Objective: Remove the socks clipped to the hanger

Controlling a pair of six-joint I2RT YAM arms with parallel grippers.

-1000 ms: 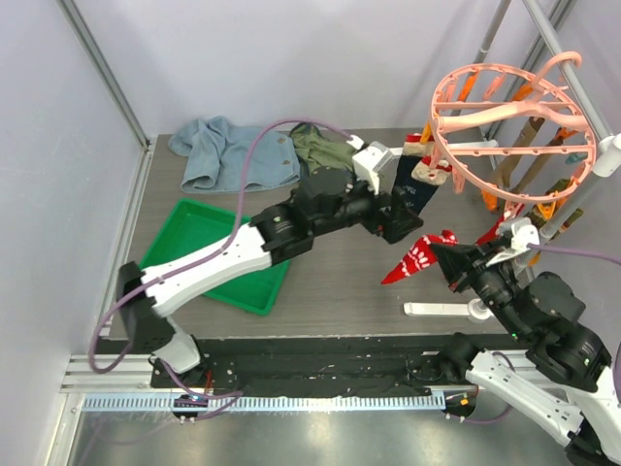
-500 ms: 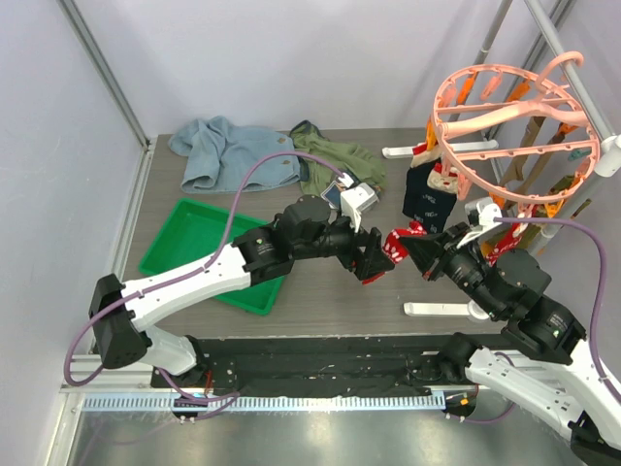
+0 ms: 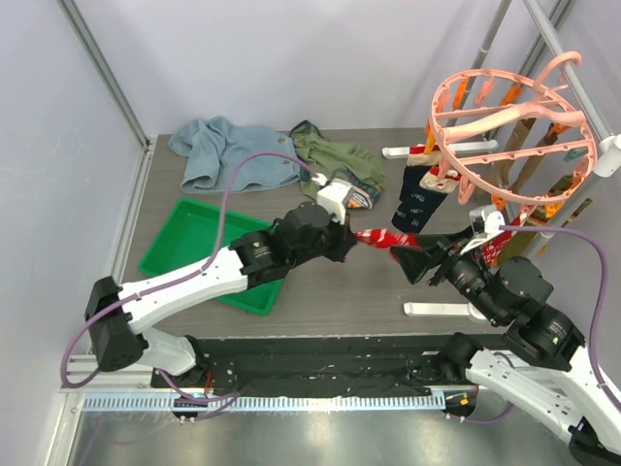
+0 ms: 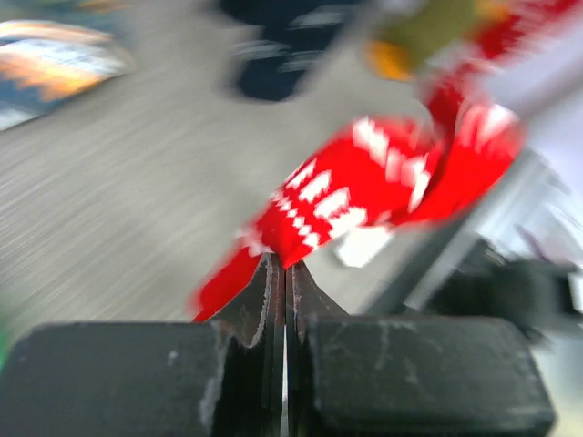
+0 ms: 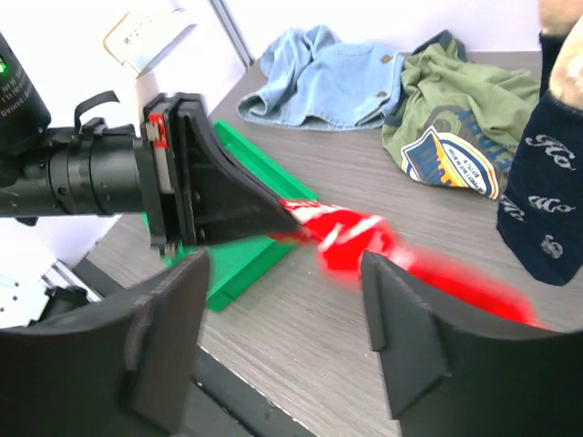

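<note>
The left fingers (image 3: 349,239) are clenched on one end of the red sock (image 3: 376,237), which is stretched out above the table (image 3: 320,291) toward 3 o'clock. Its far end is blurred in the left wrist view, so whether a clip holds it cannot be told. The right fingers (image 3: 412,260) are spread wide apart around that far end and facing the left arm. The hanger (image 3: 498,111) is hung from the grey rack pole (image 3: 543,29) at 2 o'clock, with a navy sock (image 3: 417,204) clipped at its 9 o'clock rim, close behind the red one. A green tray (image 3: 194,243) is seen at 9 o'clock, under the left arm. A blue garment (image 3: 228,155) and an olive garment (image 3: 335,155) are heaped at 11 to 12 o'clock.
</note>
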